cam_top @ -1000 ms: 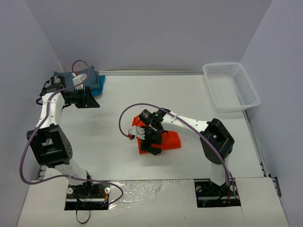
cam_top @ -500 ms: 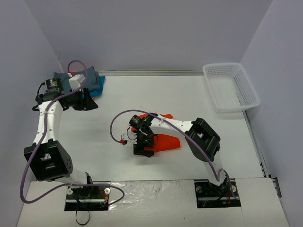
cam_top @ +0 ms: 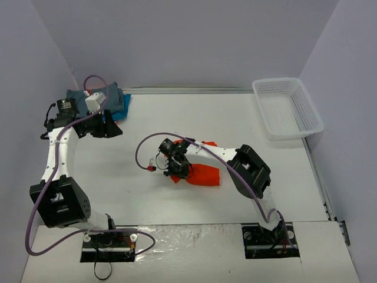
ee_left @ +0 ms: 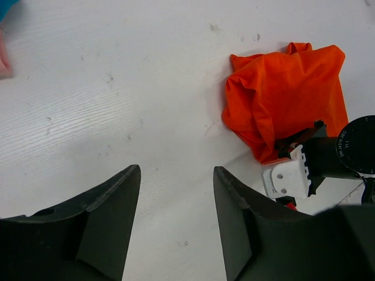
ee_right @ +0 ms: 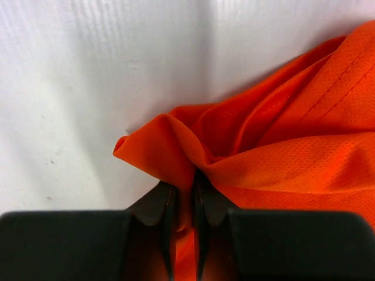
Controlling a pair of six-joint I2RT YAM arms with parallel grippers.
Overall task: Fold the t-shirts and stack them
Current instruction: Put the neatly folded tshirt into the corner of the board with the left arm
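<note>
On the table (cam_top: 235,118), well apart from the folded stack (cam_top: 121,105), your orange t-shirt (cam_top: 205,175) lies crumpled; it should handle light and limp, so take a hem or corner. Your right gripper (ee_right: 184,193) is clamped on a fold; the left gripper (ee_left: 174,175) hangs with jaws apart.

2 arms of white links and boxy black joints, left arm (cam_top: 56,153) and right arm (cam_top: 218,152), each trail a looping purple cable (cam_top: 137,156); the left gripper (ee_left: 176,175) shows broad black wedge fingers (ee_left: 99,228).
</note>
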